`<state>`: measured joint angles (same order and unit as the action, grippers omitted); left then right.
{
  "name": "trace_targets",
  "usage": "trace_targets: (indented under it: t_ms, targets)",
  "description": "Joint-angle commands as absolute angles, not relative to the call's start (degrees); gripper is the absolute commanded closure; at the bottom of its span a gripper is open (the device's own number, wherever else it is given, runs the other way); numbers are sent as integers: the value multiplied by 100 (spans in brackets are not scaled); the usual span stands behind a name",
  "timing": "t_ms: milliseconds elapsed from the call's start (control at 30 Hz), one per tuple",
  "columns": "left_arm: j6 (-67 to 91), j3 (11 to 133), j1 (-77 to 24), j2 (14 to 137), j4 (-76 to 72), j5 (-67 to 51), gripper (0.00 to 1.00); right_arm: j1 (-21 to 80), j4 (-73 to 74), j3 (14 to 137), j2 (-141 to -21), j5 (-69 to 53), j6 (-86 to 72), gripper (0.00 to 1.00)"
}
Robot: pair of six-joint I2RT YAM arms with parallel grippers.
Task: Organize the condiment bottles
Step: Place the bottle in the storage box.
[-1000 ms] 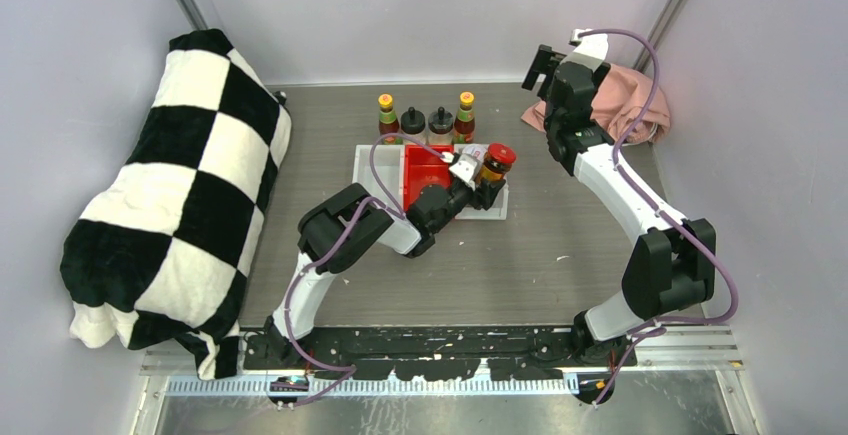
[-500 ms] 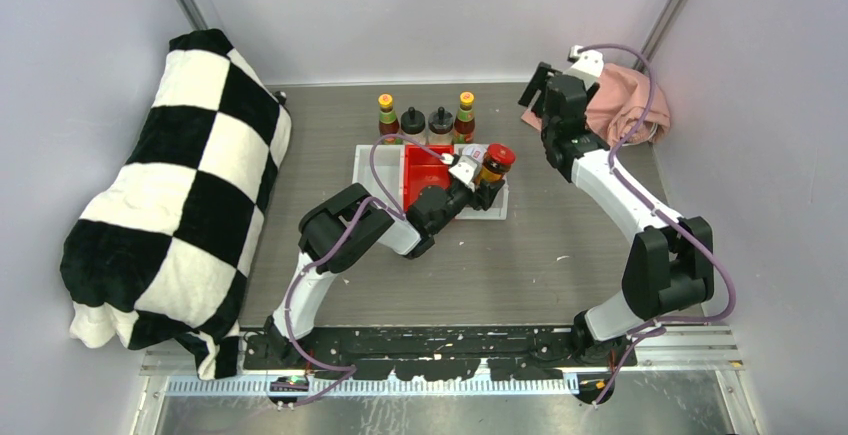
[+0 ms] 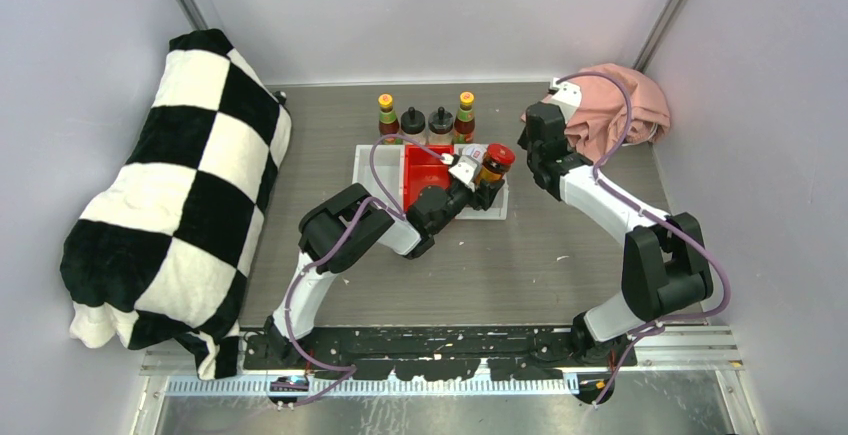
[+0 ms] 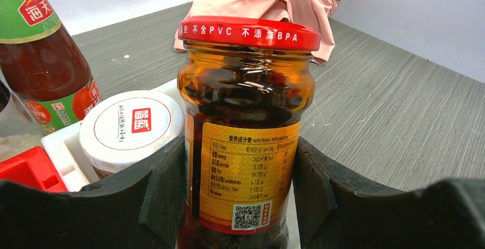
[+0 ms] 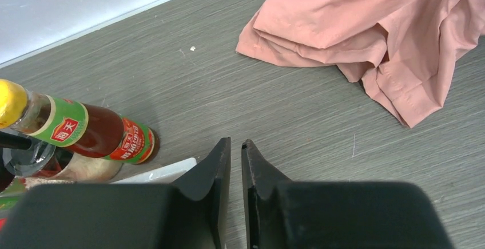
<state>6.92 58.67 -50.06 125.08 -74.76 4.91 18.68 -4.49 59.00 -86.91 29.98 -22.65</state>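
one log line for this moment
left gripper: shut on red-lidded jar at white bin | right gripper: shut, empty, near pink cloth

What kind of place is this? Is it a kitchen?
Probably a robot test booth, not a kitchen: plain walls close in a grey table, and the left arm and right arm are mounted at its edge.

Stock showing, by kind:
- Two yellow-capped red sauce bottles are showing.
- Two black-lidded shakers are showing.
- One red-lidded dark jar is showing.
- One white-lidded jar is showing.
- One red bin and at least one white bin are showing.
- One checked blanket, one pink cloth and two robot arms are showing.
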Motion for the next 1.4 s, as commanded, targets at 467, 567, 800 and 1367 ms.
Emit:
trace_targets:
  t_ms: [467,567,800,1367]
  targets:
    - [536,5847,-4975,12428,-8208,686,100,1987,-523,5504,-8571,2942,-2851,87]
    - [500,5835,-4989,12411,-8207,686,100,1987,-571,5471,-8659,2846,-2935,87]
    - [409,5775,-5010,12399,-8209,695,100,1996,-607,5740,-8821,2418,-3188,87]
    - [369,5784,-5034,12419,-8207,657,100,2442,-73,5829,-8182,2298,-3137,12]
